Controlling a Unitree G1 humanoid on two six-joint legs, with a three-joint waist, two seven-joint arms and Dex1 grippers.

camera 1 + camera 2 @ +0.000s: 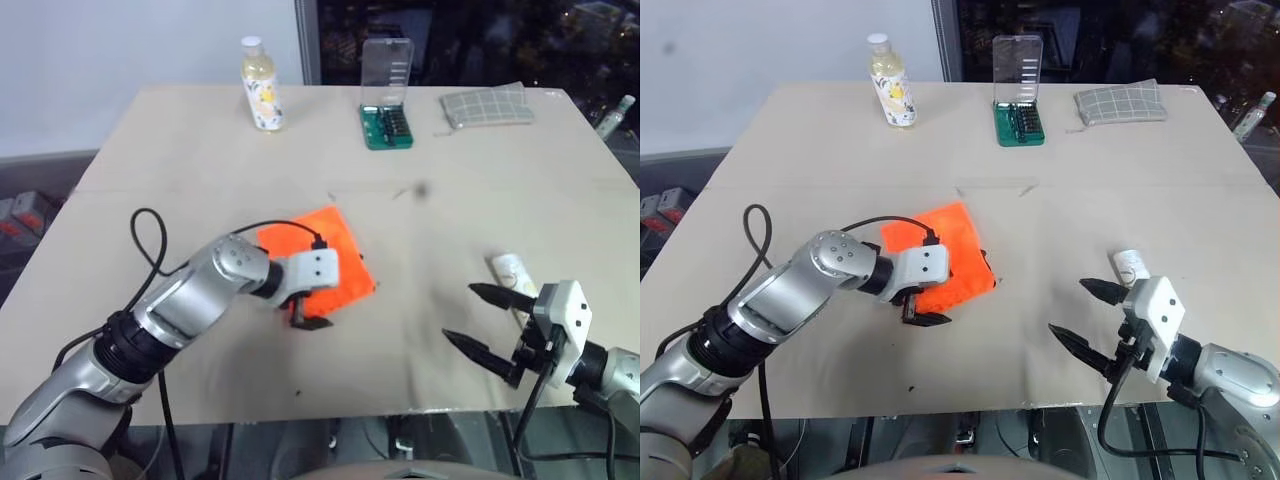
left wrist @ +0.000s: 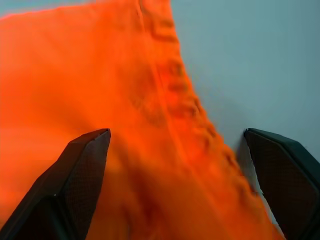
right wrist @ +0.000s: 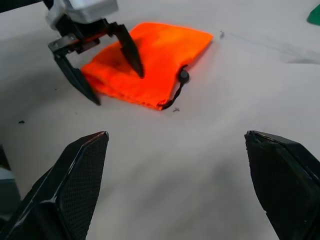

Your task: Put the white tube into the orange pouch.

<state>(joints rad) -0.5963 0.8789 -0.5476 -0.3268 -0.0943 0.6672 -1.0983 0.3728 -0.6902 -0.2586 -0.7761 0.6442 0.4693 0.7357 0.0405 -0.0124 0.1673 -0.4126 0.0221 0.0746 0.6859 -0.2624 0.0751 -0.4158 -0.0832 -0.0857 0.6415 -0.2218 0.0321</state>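
over orange pouch (image 1: 945, 255) near edge: left end effector (image 3: 97, 67) spread wide

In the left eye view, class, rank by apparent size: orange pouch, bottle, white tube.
1. orange pouch, though partly covered
2. bottle, farther away, so likely bigger than it looks
3. white tube, partly hidden behind the right pincer

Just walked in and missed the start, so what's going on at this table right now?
A two-armed robot is working at a beige table. Its left tool is open, its fingers straddling the near edge of a bright orange fabric pouch that lies flat. The right tool is open and empty, just beside a white plastic squeeze tube lying on the table. Nothing is picked up yet, and the tube is not in the pouch.
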